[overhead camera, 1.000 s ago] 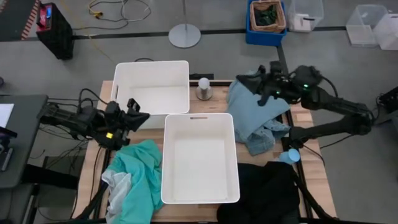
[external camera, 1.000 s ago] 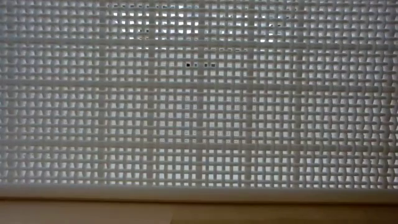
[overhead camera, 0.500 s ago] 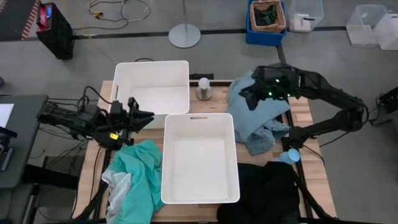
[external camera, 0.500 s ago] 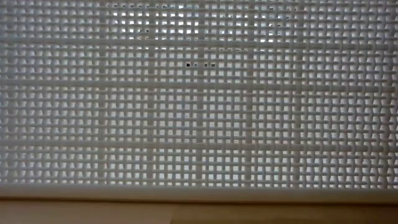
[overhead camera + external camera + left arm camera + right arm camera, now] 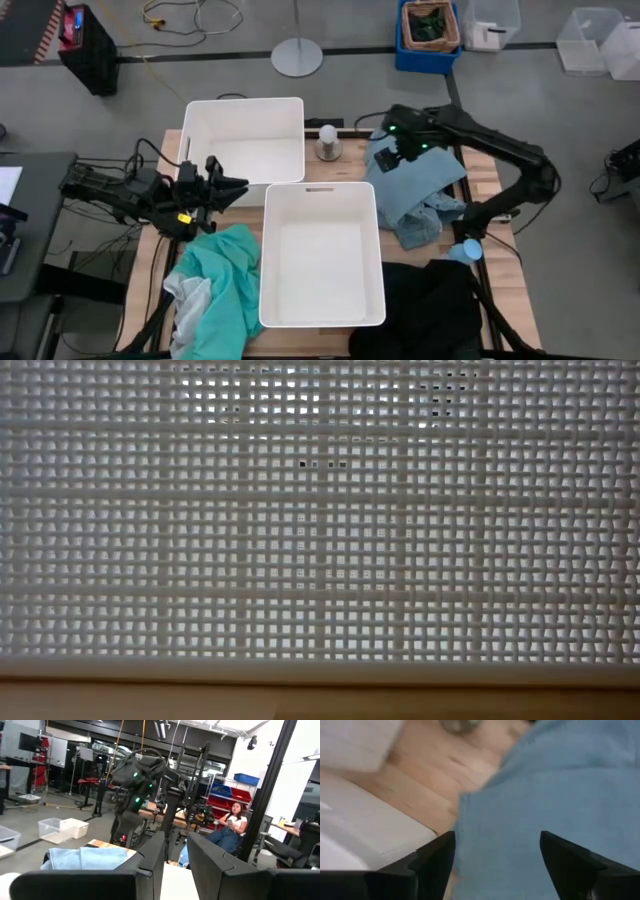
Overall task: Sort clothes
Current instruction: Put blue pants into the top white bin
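Right gripper [image 5: 497, 865] spread wide, well above blue cloth [image 5: 415, 185] at counter's [image 5: 500, 270] far right. Could grab too little and drop it. Could bump bin [image 5: 320, 255] close by. Left gripper [image 5: 225, 187] nearly closed, waiting above teal cloth [image 5: 225, 285].

soft matt light-blue cloth [image 5: 410, 185], wood table [image 5: 497, 190]

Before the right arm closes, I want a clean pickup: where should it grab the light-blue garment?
Grip the light-blue garment at its rumpled edge nearest the front bin, coming from above. The right end effector hovers open there, and that raised fold gives its fingers something to pinch.
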Controlling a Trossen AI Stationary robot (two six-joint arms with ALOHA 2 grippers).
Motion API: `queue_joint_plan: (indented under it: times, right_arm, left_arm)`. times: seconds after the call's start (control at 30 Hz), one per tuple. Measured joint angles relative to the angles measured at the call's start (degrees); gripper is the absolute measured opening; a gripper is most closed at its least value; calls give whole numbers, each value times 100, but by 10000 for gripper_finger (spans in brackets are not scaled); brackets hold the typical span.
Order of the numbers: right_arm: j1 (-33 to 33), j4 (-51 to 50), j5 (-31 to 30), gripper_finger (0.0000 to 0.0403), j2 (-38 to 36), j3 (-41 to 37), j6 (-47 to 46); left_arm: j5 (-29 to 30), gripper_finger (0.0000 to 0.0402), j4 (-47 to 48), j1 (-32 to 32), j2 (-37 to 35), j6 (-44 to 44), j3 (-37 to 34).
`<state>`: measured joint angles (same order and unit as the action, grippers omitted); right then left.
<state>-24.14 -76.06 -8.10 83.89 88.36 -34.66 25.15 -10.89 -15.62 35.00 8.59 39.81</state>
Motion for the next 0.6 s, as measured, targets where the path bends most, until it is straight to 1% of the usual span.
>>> queue_joint_plan:
  times: [0.1,0.17,0.3,0.43,0.6]
  right_arm:
    - [-2,-56,-26,321,360,-30,0]
    - [-2,-75,-171,321,555,-104,-2]
    - [-77,-96,-246,321,822,-395,0]
    - [-154,143,-409,321,927,-826,-121]
    - [-192,519,-424,321,914,-1308,-271]
  left_arm:
    - [0,80,-1,0,-1,118,0]
    - [-2,80,-1,0,0,187,0]
    - [-2,80,1,0,-2,217,0]
    - [-6,80,2,0,0,217,0]
    - [-8,80,20,0,-1,217,0]
